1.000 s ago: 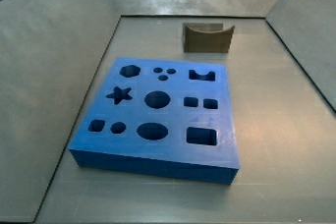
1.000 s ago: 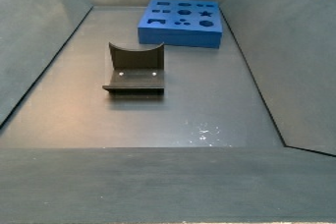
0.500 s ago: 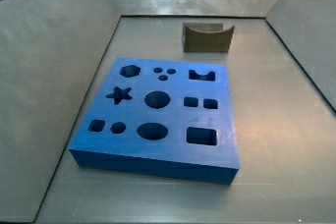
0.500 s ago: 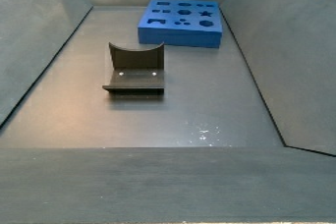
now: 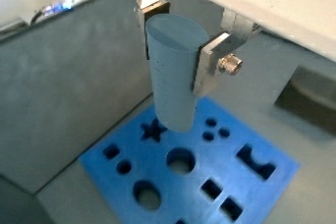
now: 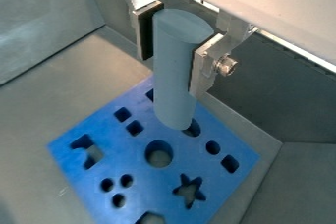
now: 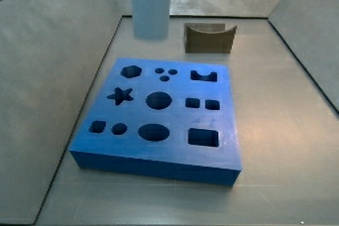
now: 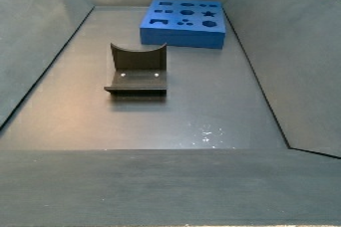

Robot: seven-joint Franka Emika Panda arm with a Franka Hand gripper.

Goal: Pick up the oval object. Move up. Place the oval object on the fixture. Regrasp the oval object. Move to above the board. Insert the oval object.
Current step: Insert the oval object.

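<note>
A: Wrist views: gripper [image 5: 178,41] clamped on the oval object [image 5: 175,76], long axis hanging straight down over the board [image 5: 125,164].

B: Side view: peg above the board's far edge; the fixture [image 8: 136,71] sits empty.

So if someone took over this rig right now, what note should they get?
Gripper: shut on the peg, which hangs upright, clear above the blue board, seen in both wrist views.
In a side view the peg hangs at the board's far end.
Fixture: bare, on the floor beyond the board.
Done: pick-up, regrasp, move above the board.
Left: line the peg up with its matching hole, lower, insert, release.
</note>
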